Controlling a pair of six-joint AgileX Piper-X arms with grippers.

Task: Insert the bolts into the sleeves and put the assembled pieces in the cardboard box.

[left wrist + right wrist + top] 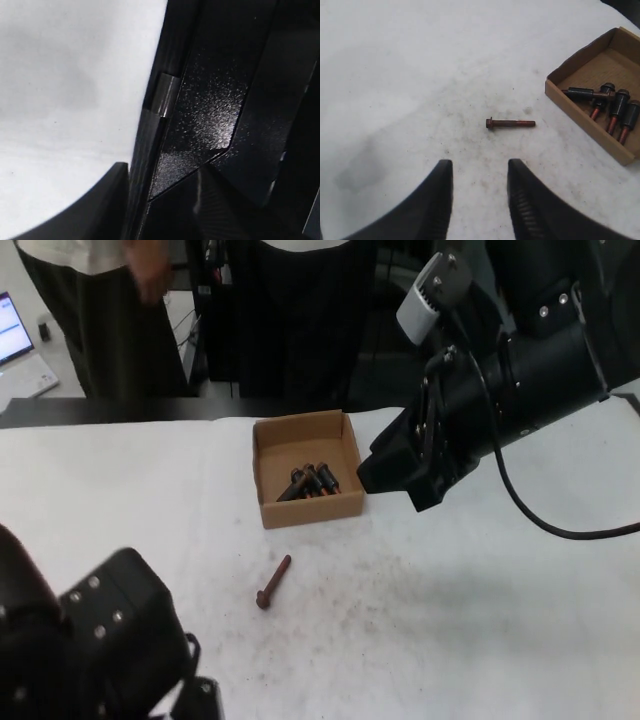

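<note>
Bolt [510, 123] lies loose on the bench [410, 60] near the cardboard box [580, 107]. The open, empty right claw [479, 167] should be lowered squarely across its shank. Left claw's state cannot be told.

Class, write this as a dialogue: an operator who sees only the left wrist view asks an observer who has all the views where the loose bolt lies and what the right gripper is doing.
Operator: I see white bench. Where does the loose bolt lie?
Observer: The bolt lies flat on the bench, apart from the cardboard box, on the side of it toward the arms.
Operator: Is the right gripper holding anything?
Observer: No. The right gripper is open above the bench, with the bolt lying ahead of it and not touching it.
</note>
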